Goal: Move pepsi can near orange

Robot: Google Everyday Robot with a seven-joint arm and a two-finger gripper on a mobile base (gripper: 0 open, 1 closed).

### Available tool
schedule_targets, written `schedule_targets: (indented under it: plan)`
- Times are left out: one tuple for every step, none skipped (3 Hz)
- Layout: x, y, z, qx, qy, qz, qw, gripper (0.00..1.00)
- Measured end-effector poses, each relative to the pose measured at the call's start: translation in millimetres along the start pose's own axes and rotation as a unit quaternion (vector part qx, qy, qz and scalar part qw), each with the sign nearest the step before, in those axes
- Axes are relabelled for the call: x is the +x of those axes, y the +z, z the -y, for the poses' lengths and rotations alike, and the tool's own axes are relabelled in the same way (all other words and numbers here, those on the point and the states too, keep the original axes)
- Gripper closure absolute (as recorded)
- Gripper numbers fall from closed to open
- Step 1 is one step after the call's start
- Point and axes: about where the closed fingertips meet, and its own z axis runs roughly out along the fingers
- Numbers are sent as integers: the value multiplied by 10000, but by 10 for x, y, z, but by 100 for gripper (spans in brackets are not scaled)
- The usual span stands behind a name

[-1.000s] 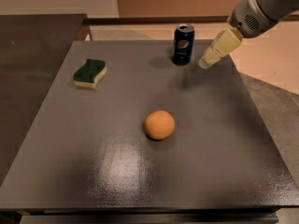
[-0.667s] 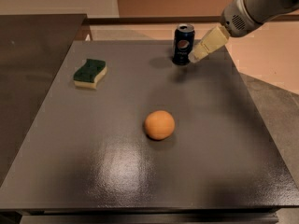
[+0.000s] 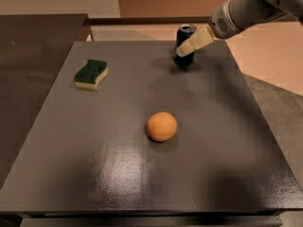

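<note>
The pepsi can (image 3: 184,32), dark with a silver top, stands upright near the far edge of the dark grey table (image 3: 94,141), right of centre. My gripper (image 3: 185,49) reaches in from the upper right, and its cream tip lies across the front of the can at mid-height. The orange (image 3: 161,126) sits alone near the middle of the table, well in front of the can and a little to its left.
A green-and-yellow sponge (image 3: 91,74) lies on the table's left side, towards the back. A dark counter (image 3: 33,46) adjoins the table on the left. Tan floor (image 3: 270,65) lies beyond the table's right edge.
My gripper has moved left and slightly down, from the right of the can to directly in front of it. The can, orange and sponge have not moved.
</note>
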Motion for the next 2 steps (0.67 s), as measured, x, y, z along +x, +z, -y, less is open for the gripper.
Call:
schedule_targets:
  plan:
    - [-96, 177, 99, 49, 197, 168, 9997, 0]
    - [-158, 282, 184, 89, 326, 260, 9991, 0]
